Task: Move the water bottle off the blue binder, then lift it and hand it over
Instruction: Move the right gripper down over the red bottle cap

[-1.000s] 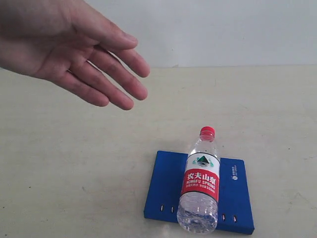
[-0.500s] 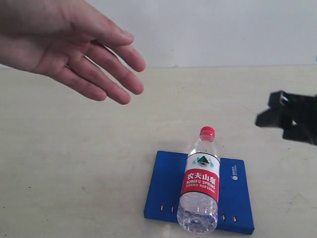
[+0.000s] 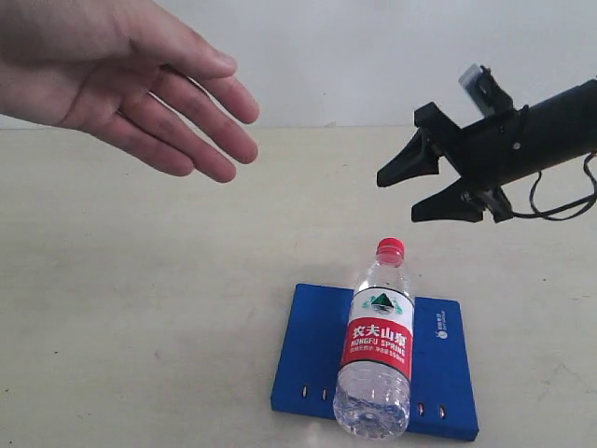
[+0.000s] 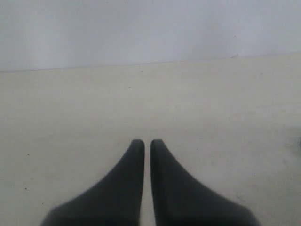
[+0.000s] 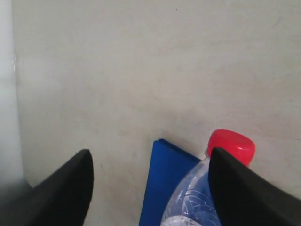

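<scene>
1. While it lies on its side on the blue binder (image 3: 308, 355), toward the near edge in the exterior view, the water bottle (image 3: 376, 350) is touched by no gripper; clear plastic, red cap (image 3: 390, 247), red-and-white label
2. Blue binder: lies flat on the table (image 3: 140, 327); rivets along its near edge, small white logo (image 3: 441, 324) by the far right corner
3. Right gripper (image 3: 398, 198): in the air above and beyond the bottle, slightly to the right; jaws spread wide, empty; its wrist view shows the cap and a binder corner between the fingers
4. Left gripper (image 4: 147, 142): seen only in its wrist view, over bare table; jaws drawn to a thin slit, gripping nothing
5. Hand (image 3: 103, 75): open, fingers extended, upper left of the exterior view, well apart from the bottle
</scene>
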Tool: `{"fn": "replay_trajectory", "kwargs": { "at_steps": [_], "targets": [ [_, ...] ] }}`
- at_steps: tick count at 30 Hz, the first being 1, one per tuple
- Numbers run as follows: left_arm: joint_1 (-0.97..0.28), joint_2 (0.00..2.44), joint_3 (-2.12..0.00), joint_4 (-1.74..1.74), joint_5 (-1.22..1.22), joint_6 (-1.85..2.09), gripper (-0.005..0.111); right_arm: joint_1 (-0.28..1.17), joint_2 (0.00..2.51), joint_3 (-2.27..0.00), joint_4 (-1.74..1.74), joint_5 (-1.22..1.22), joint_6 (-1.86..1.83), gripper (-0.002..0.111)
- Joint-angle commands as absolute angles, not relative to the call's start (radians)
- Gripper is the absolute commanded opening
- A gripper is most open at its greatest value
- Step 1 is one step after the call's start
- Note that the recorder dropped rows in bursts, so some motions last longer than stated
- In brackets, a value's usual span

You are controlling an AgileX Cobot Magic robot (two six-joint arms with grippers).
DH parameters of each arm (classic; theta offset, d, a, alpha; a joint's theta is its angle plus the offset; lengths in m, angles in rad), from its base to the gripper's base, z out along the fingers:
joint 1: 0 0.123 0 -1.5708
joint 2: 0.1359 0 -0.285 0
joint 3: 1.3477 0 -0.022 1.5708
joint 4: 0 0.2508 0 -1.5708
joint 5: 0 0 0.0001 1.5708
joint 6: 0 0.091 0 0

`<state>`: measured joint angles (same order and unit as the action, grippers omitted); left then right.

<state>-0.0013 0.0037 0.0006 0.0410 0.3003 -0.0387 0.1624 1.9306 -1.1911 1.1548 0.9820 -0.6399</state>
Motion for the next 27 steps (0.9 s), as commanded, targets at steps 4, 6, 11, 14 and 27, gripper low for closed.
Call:
{"fn": "replay_trajectory", "kwargs": {
  "at_steps": [4,6,11,14,27],
  "targets": [
    [-0.009,0.000,0.000,0.032,0.289,-0.033,0.005,0.162,2.022,-1.199,1.143,0.976,-0.664,0.062],
    [-0.009,0.000,0.000,0.032,0.289,-0.033,0.005,0.162,2.034,-1.199,1.143,0.950,-0.664,0.062],
    [-0.009,0.000,0.000,0.032,0.289,-0.033,0.005,0.162,2.048,-1.199,1.141,0.934,-0.658,0.062],
    [-0.009,0.000,0.000,0.032,0.289,-0.033,0.005,0.162,2.068,-1.199,1.129,0.907,-0.651,0.062],
    [-0.009,0.000,0.000,0.032,0.289,-0.033,0.005,0.226,2.162,-1.199,1.218,0.903,-0.727,0.061]
  ]
}}
